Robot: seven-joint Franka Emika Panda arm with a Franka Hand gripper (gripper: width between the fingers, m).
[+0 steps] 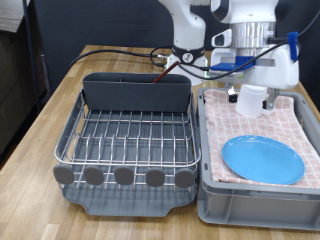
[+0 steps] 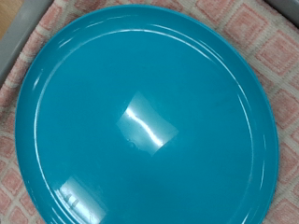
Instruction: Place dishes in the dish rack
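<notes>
The round light-blue plate (image 1: 262, 158) lies flat on the pink checked cloth in the grey crate (image 1: 205, 150) at the exterior view's right. It fills the wrist view (image 2: 149, 121). My gripper (image 1: 252, 100) hangs over the crate's far part, above and behind the plate; its fingers do not show in the wrist view. The dish rack (image 1: 128, 140), a silver wire grid in a dark grey tray, stands at the left with nothing on its grid. A thin reddish thing (image 1: 160, 72) shows at its tall back compartment (image 1: 135, 92); I cannot tell if it is the spoon. The white mug shows at my gripper.
The rack and the crate stand side by side on a wooden table (image 1: 50, 110). Cables (image 1: 125, 52) run across the table behind the rack. The robot's white arm (image 1: 200, 30) rises at the back.
</notes>
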